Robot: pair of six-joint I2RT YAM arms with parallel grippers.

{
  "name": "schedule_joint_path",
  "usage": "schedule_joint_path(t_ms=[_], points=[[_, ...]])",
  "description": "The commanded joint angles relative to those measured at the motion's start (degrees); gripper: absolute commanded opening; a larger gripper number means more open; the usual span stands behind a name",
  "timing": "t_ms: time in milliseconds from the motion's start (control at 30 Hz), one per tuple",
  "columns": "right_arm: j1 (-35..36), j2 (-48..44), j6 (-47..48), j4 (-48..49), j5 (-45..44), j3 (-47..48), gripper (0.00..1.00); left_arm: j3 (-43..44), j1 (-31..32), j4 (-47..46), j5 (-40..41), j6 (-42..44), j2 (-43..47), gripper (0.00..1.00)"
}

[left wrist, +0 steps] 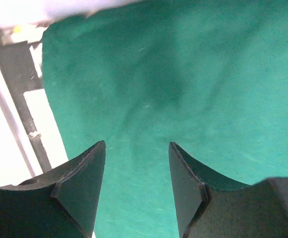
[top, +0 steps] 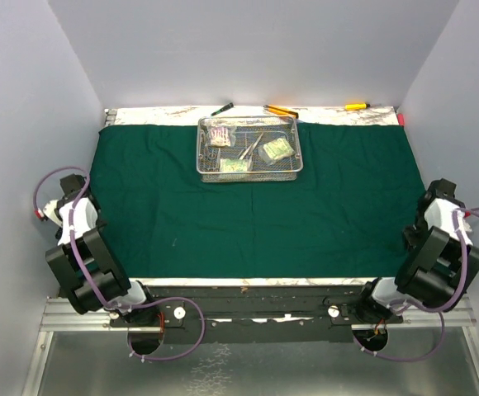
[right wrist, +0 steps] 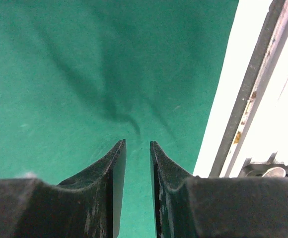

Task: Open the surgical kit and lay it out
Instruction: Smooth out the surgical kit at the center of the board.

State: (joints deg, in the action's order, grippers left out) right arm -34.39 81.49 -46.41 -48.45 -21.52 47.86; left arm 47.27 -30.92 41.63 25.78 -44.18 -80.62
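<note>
Dark green cloth (top: pixel 248 223) is spread flat over most of the table (top: pixel 165 114), w/ a pale strip of tabletop showing along near & far edges. Only a few soft creases in it.

Silver wire-mesh tray (top: pixel 250 175), rectangular, sits on the cloth at far centre, close to the cloth's far edge. Inside are 3 small clear packets: one far-left corner (top: pixel 219 136), one near-centre (top: pixel 234 166), one on the right (top: pixel 277 148). Thin steel tools (top: pixel 250 148) lie diagonally btwn them; too small to tell which is which.

Beyond the cloth, on the far strip: green-handled tool (top: pixel 221 108), orange one (top: pixel 281 110), yellow one (top: pixel 356 106), well apart from each other.

Left gripper (left wrist: pixel 136 144) is above the cloth nr its left edge, fingers wide apart, nothing btwn them. Right gripper (right wrist: pixel 137 142) is above the cloth nr its right edge, fingers w/ just a narrow gap, cloth visible through it, nothing clamped. A crease in the cloth runs to a point just ahead of its tips.
</note>
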Motion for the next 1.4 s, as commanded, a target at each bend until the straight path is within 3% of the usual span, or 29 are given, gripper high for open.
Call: schedule_joint_path(t_ms=[0, 300, 667, 967, 1367], points=[[1.53, -3.88, 3.19, 1.96, 2.69, 2.8, 0.3, 6.03, -0.19, -0.75, -5.68, 3.07, 1.57, 0.56], [2.22, 5.76, 6.15, 5.01, 8.72, 3.87, 0.36, 1.87, 1.46, -8.89, -17.42, 4.91, -2.22, 0.52], [1.65, 10.87, 3.31, 2.58, 4.06, -0.21, 0.36, -5.33, 0.23, -8.41, -9.41, 1.49, -7.01, 0.5], [-4.7, 10.82, 2.47, 0.0, 1.4, -1.05, 0.35, -6.39, -4.03, -4.76, -2.69, 1.36, -5.17, 0.5], [-4.5, 5.85, 2.46, -0.73, 1.84, 1.12, 0.34, -0.84, -4.46, -2.58, -5.26, 4.11, -1.83, 0.5]])
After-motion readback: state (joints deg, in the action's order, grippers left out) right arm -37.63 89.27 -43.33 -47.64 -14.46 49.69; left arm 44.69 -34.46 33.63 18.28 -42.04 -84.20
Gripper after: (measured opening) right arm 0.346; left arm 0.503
